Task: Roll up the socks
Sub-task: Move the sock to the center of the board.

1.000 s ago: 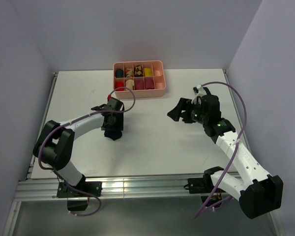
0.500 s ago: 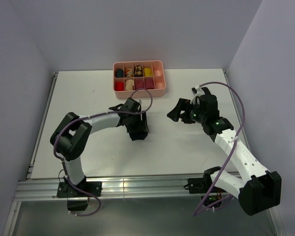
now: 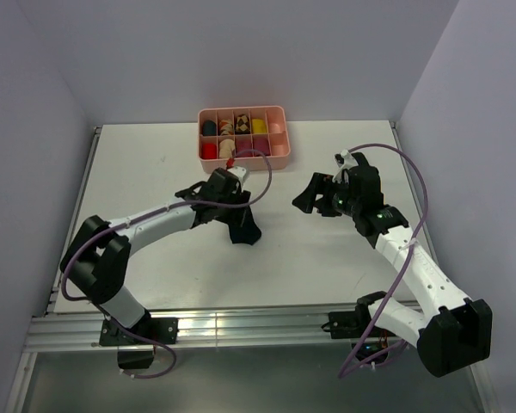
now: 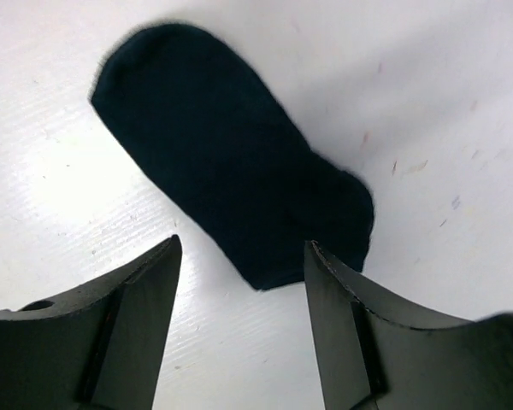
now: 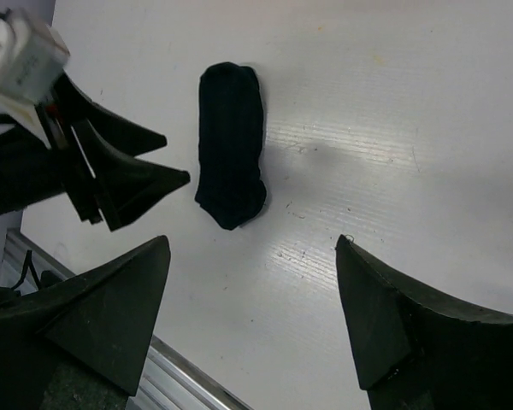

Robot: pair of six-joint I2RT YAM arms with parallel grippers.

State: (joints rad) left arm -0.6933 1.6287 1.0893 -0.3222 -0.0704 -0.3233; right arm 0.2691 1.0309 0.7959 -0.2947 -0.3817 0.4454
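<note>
**Left pincer is hovering by the black sock mid-desk**

Big change in the last second: the left pincer [image 4: 244,248] is wrapping up a sweep from the left part of the top view over to the middle, and it's been dragging the black sock [image 4: 231,179] along with it. Now it's hanging partly open right by one end of the sock, gripping nothing.

The sock is lying flat and stretched out on the desk [image 3: 155,172], about dead centre in the top view. It's below the pink tray [image 3: 279,129] and well apart from it. No fold or curl is showing in it yet.

The right pincer [image 5: 252,243] is basically sitting where it was, right of centre. It's spread open and empty, and its camera is looking at the sock on a slant with the left pincer's fingers poking in from the left of that frame.

My read is that this was a repositioning move. The sock is now lying between the two pincers where both can probably get at it, so the actual rolling isn't started. Next up I'd guess one pincer is going to pinch an end and start turning it over. Thin floppy fabric on a smooth desk might slide instead of curling, so pinning the other end could matter.

This black sock is the only one showing on the desk. The tray is holding little coloured bundles, but it's too small to tell what they are.
</note>
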